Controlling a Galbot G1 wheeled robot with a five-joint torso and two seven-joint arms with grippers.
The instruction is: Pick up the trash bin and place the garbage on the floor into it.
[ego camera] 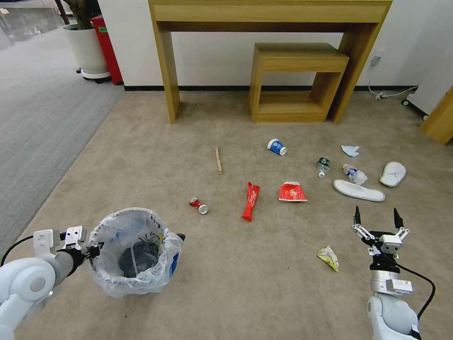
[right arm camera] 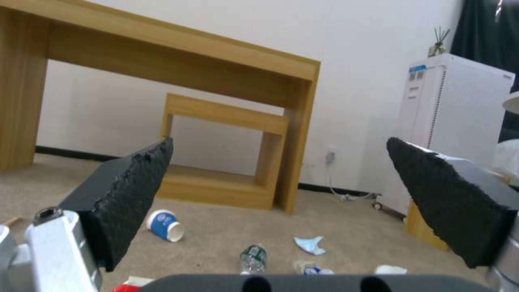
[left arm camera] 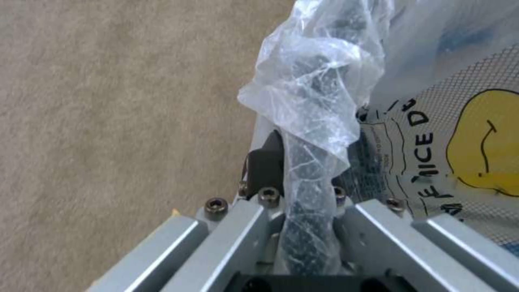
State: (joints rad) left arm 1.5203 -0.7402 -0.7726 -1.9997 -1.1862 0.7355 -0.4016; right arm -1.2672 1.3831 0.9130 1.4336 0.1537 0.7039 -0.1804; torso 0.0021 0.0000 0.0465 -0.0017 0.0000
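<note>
The trash bin (ego camera: 134, 252) stands on the floor (ego camera: 245, 288) at the near left, with the left gripper (ego camera: 94, 249) at its left rim, and the right gripper (ego camera: 377, 219) hangs at the near right above the carpet. Between them and farther off lies the litter: a can (ego camera: 198, 205) nearest the bin, then to its right two wrappers (ego camera: 250, 201) (ego camera: 292, 192), a stick (ego camera: 218, 160) and a cup (ego camera: 276, 147) behind them, and a bottle (ego camera: 322, 166), a mask (ego camera: 350, 150) and two slippers (ego camera: 358, 190) (ego camera: 392, 174) farther right. One more wrapper (ego camera: 328, 258) lies just left of the right gripper, and a table (ego camera: 269, 14) stands against the wall behind everything, a smaller stand (ego camera: 297, 82) beneath it.
</note>
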